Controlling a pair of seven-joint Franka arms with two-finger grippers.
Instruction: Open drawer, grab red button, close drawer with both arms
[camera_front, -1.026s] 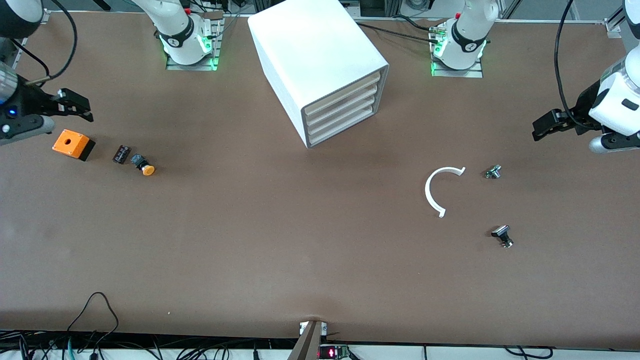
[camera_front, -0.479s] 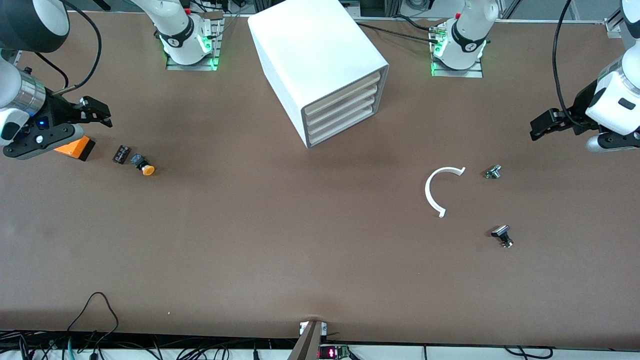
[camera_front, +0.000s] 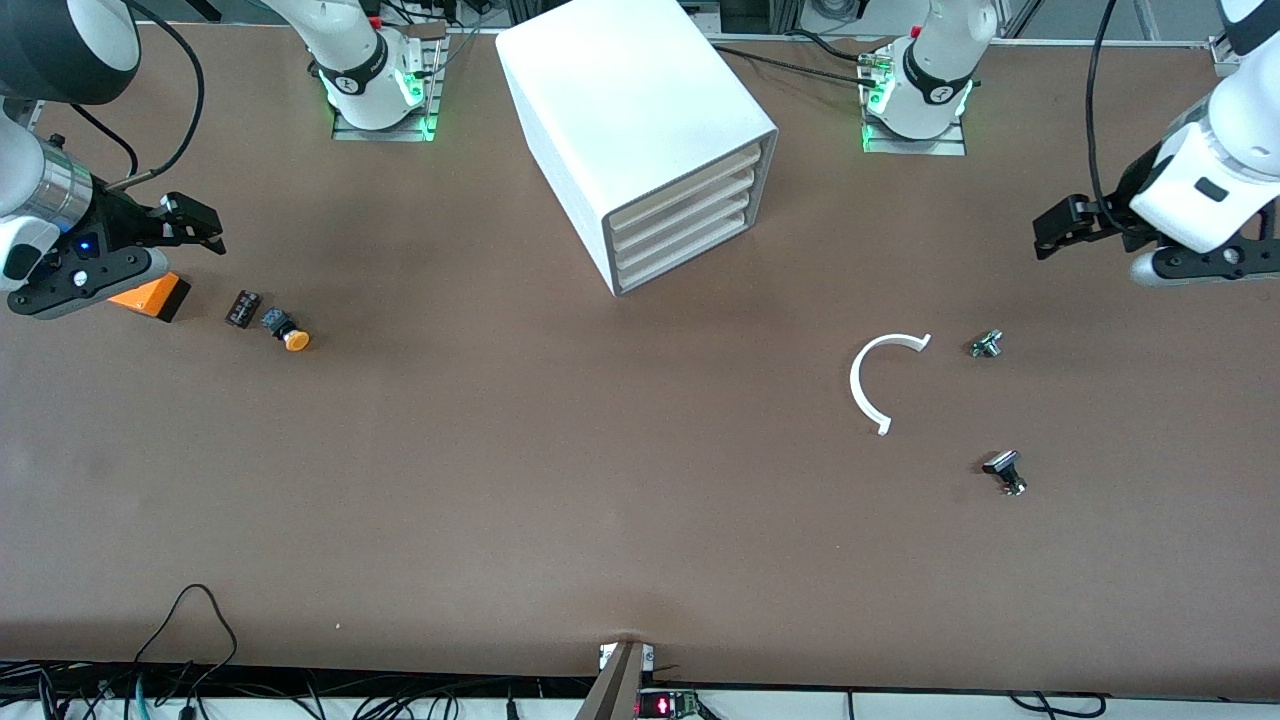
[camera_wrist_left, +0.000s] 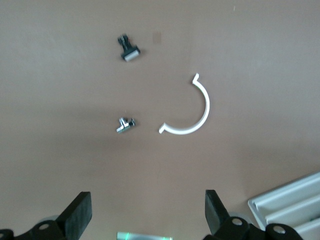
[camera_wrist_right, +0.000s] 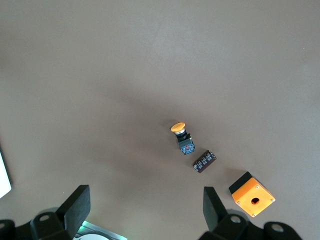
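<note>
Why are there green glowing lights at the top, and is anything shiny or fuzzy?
Front view: green lamps glow at both arm bases; the white cabinet top looks washed-out bright. Left wrist view: the white curved piece and small parts look slightly soft. Right wrist view: a faint shadow darkens the table around the orange-capped button.

The cabinet (camera_front: 640, 130) sits mid-worktop (camera_front: 560, 480) between the arms' bases, all four drawers shut. Toward the right arm's end lie a box (camera_front: 152, 295), a small block (camera_front: 243, 308) and a capped button (camera_front: 287, 331) in a row. Toward the left arm's end, a curved strip (camera_front: 872, 380) lies beside two small parts (camera_front: 986, 344), (camera_front: 1005, 471), the second nearer the camera.
</note>
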